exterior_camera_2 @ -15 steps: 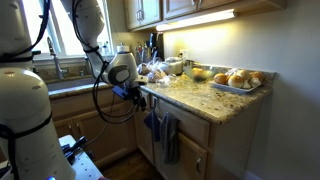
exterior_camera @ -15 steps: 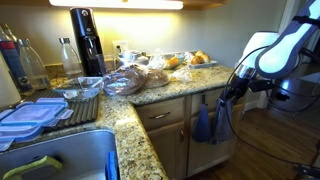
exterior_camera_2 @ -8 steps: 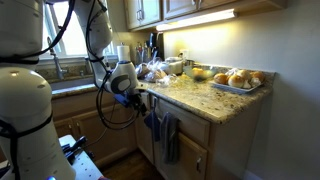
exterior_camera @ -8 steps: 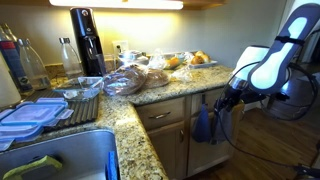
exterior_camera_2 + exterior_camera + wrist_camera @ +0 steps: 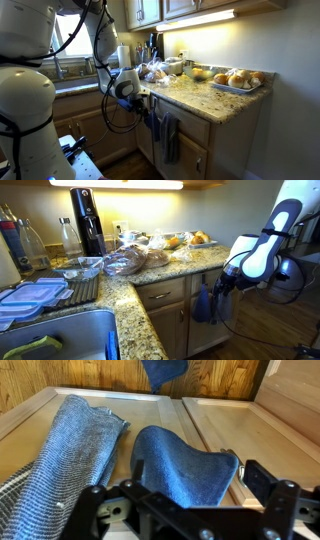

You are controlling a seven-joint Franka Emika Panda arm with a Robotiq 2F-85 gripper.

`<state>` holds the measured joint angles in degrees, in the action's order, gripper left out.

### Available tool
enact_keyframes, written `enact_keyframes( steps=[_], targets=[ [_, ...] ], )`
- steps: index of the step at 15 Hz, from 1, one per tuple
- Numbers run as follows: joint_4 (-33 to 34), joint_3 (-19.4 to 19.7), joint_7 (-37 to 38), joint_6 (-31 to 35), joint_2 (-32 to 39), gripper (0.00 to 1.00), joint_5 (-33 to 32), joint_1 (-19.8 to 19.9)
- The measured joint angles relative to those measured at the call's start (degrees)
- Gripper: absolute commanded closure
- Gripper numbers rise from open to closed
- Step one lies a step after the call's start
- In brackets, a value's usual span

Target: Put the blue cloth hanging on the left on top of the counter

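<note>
The blue cloth hangs on the light wooden cabinet front below the counter. It shows in both exterior views. A paler grey-blue cloth hangs beside it. My gripper is open, with its two dark fingers on either side of the blue cloth's bulging fold. In both exterior views the gripper sits right at the cabinet front, just below the granite counter edge.
The counter carries bagged bread, a tray of rolls, a black soda maker, bottles and plastic lids. A sink lies near the camera. A dark blue cloth lies on the floor in front of the cabinets.
The arm has moved down, bringing the gripper to the hanging blue cloth. The cloths have not moved.
</note>
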<state>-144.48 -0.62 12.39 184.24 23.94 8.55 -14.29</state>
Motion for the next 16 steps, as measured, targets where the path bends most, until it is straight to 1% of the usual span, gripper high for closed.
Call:
enact_keyframes(
  steps=[3, 4, 8, 10, 12, 16],
  targets=[
    [0.2, 0.0, 0.0, 0.0, 0.1, 0.00, 0.0, 0.0],
    [0.2, 0.6, -0.3, 0.0, 0.3, 0.00, -0.1, -0.4],
    [1.4, 7.8, -3.6, 0.2, 2.7, 0.00, -2.4, -6.2],
    [2.3, 10.4, -5.5, 0.8, 4.5, 0.00, -3.7, -7.9],
    [2.9, 11.5, -7.5, 2.8, 6.2, 0.00, -4.9, -8.4],
    [4.3, 11.7, -12.0, 8.6, 9.6, 0.00, -5.8, -8.5]
  ],
)
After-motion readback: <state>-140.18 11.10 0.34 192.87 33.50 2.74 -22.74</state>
